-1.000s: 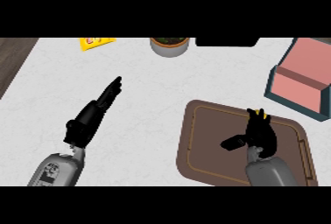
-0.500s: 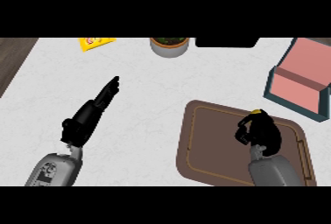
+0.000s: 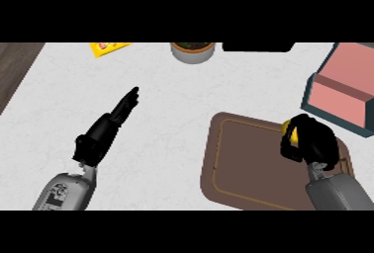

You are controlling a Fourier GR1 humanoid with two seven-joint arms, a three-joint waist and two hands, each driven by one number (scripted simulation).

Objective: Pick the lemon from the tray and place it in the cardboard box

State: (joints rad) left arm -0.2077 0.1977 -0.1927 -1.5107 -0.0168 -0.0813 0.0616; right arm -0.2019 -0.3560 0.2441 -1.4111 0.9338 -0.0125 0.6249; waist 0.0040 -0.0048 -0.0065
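A brown tray point(image 3: 241, 163) lies on the white counter at the right. Over its right part my right hand point(image 3: 312, 141) is curled round the yellow lemon point(image 3: 291, 134), of which only slivers show between the fingers. The cardboard box point(image 3: 342, 91), pink inside with dark teal walls, stands just beyond the tray at the right edge. My left hand point(image 3: 106, 129) rests open on the counter at the left, fingers straight and pointing up and to the right.
A grey pot with soil point(image 3: 193, 51) stands at the back centre. A yellow packet point(image 3: 110, 47) lies at the back left, and a dark object point(image 3: 257, 47) sits to the right of the pot. A dark wooden strip point(image 3: 15, 69) borders the counter's left side.
My right hand's fingers have curled shut round the lemon, and it has risen slightly toward the box. The left hand has not moved.
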